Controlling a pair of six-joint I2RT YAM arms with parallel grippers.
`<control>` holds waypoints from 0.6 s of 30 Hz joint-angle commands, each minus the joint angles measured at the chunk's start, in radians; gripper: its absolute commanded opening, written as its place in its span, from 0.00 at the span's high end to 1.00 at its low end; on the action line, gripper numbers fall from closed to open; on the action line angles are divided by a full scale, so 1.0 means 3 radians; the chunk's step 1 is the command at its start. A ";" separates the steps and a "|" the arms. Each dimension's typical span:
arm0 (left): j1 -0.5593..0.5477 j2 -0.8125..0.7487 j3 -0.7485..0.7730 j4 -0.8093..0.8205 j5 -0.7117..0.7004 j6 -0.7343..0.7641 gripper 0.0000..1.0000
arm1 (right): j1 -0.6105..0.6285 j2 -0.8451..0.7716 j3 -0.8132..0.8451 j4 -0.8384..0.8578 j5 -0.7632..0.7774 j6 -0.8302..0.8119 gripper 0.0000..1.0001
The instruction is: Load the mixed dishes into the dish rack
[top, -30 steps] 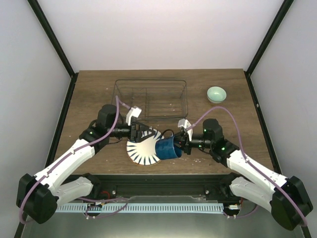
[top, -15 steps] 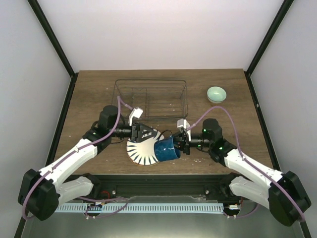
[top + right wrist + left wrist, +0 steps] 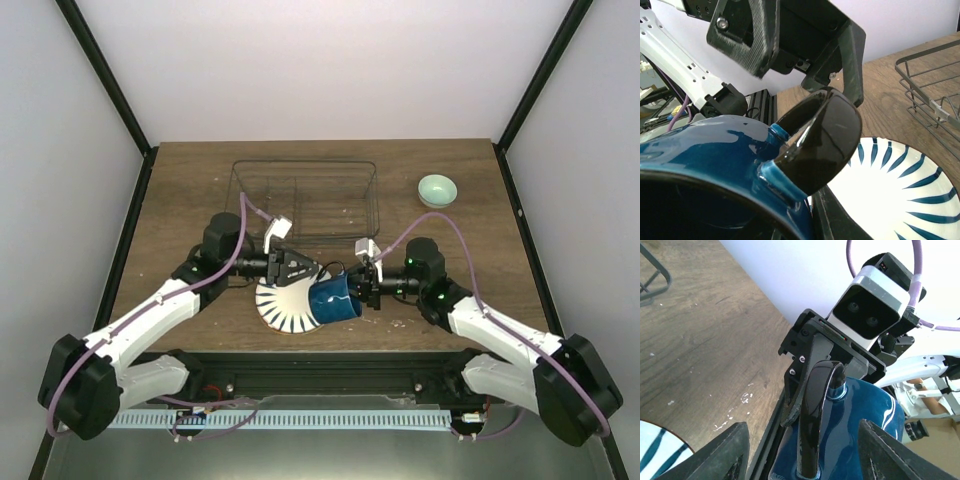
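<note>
The dark blue mug (image 3: 335, 300) hangs tilted over the right side of the white plate with dark blue stripes (image 3: 283, 308). My right gripper (image 3: 363, 290) is shut on the mug's rim. In the right wrist view the mug (image 3: 705, 150) fills the lower left, with the right gripper (image 3: 807, 225) clamped on its wall. My left gripper (image 3: 302, 268) faces it from the left. Its jaws stand open either side of the mug's black handle (image 3: 815, 410) without touching it. The dish rack (image 3: 305, 200) stands behind. The mint-green bowl (image 3: 437, 189) sits at the back right.
The wire rack's near corner (image 3: 935, 85) shows just beyond the striped plate (image 3: 890, 190). Both arms meet well above the table's near middle. Dark frame posts rise at the table's back corners.
My left gripper has slid right toward the mug, and its jaws have narrowed around the handle. The right gripper has kept its hold, shifting the mug slightly left.
</note>
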 commanded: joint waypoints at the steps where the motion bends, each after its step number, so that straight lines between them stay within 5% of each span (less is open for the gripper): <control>1: -0.0081 0.0059 -0.0050 0.0148 0.0055 -0.0002 0.42 | -0.0008 0.0016 0.0100 0.0333 -0.0053 0.0061 0.99; 18: -0.0319 0.0178 0.0015 0.0157 -0.0032 0.0026 0.53 | -0.0005 0.0189 0.0233 0.0376 -0.0023 0.0024 0.99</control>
